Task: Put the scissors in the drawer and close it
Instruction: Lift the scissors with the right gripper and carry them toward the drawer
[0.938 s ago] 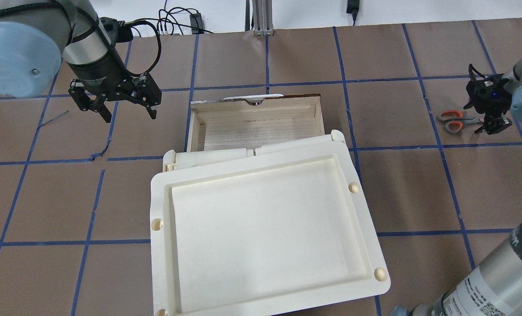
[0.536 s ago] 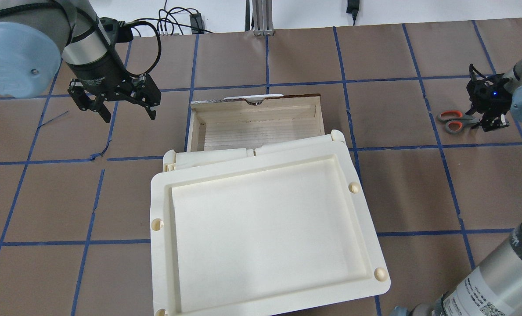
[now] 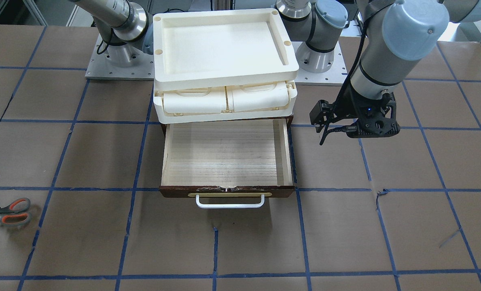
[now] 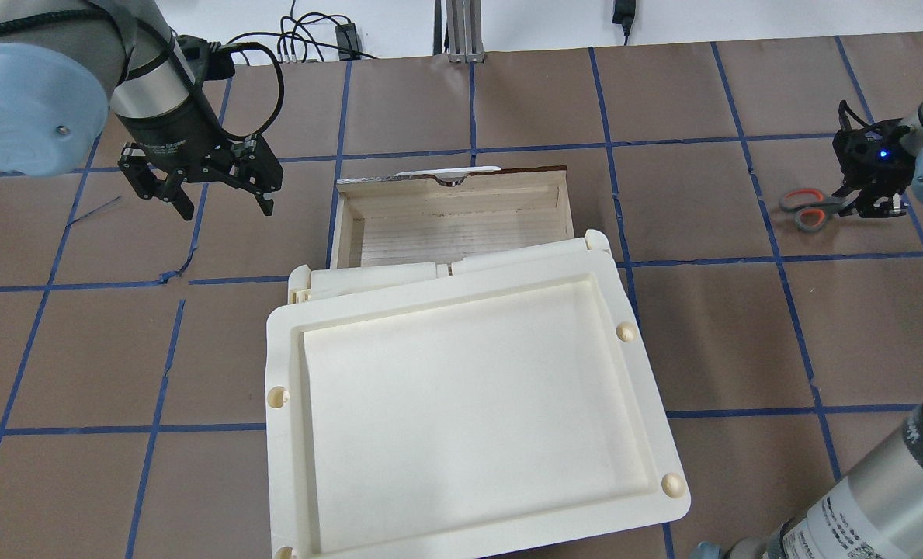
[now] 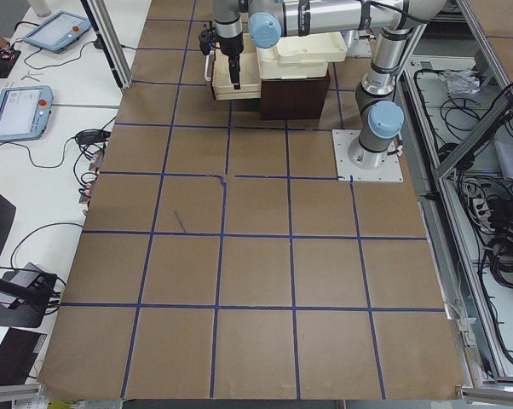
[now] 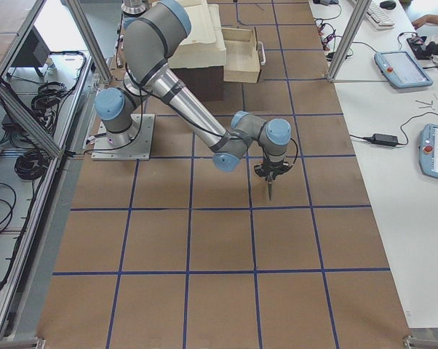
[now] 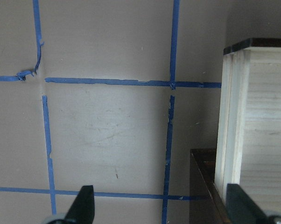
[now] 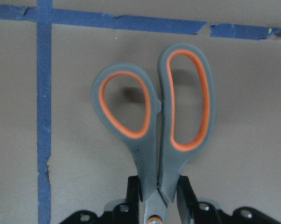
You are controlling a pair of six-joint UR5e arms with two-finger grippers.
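The brown papered surface [image 4: 740, 334] is carrying a cream plastic tray [image 4: 284, 435], which is sitting over the back of the drawer [image 3: 284, 153]. The drawer is standing pulled out, showing a bare light-wood floor, with its white bar handle [image 3: 229, 204] facing away from the robot.

Off the drawer's front corner on the robot's left, the left tool [image 4: 226, 208] is hovering above the surface with its fingers spread wide and holding nothing.

Well out from the drawer on the robot's right, the right tool [image 8: 158, 193] is pinching the scissors [image 8: 154, 135] across the narrow neck where the two grey handles are meeting, just behind the pivot. The finger loops [image 8: 209, 107] are pointing back toward the drawer. Shadows under the loops suggest the pair is sitting just clear of the paper, though that is hard to confirm.

The scissors are looking light and rigid, so weight is unlikely to be troubling the grip. The likelier worry is slipping: the neck is slim and smooth, and the loops are hanging out to one side of the pinch, so the pair may be inclined to swivel between the pads during the carry. Holding near the pivot is also keeping the blades closed, which seems the sensible place. The drawer's interior looks ample for them.
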